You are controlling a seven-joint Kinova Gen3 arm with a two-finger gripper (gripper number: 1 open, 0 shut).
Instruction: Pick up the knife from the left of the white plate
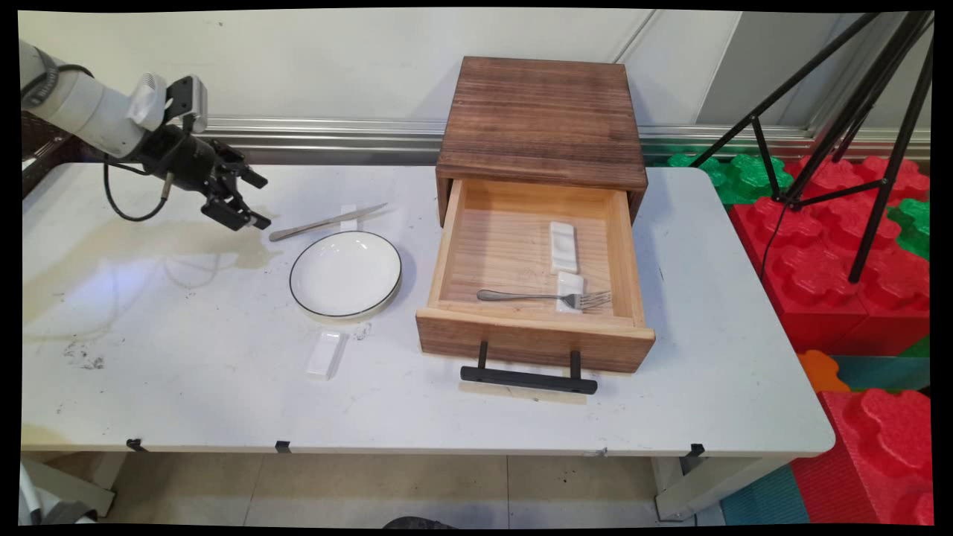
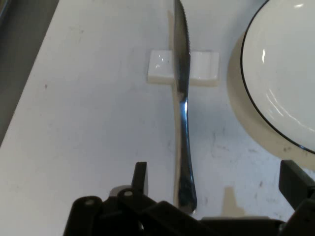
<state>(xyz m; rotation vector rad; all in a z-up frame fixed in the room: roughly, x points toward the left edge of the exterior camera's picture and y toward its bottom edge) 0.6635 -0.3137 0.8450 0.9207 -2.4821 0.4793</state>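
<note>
The gripper (image 1: 249,201) hangs well above the table near the knife (image 1: 324,222) handle, jaws wide and empty — the knife lies on a small white rest (image 2: 183,67), beside the plate (image 1: 345,273).

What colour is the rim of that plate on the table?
The plate is white with a thin black line around its rim, clearest in the main view.

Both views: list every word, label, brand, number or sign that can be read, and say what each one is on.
None can be read in either view.
The wooden drawer box, white plate, knife, fork and white rests carry no visible lettering.
The arm's dark wrist band may bear marks, but they are too small to read.
</note>
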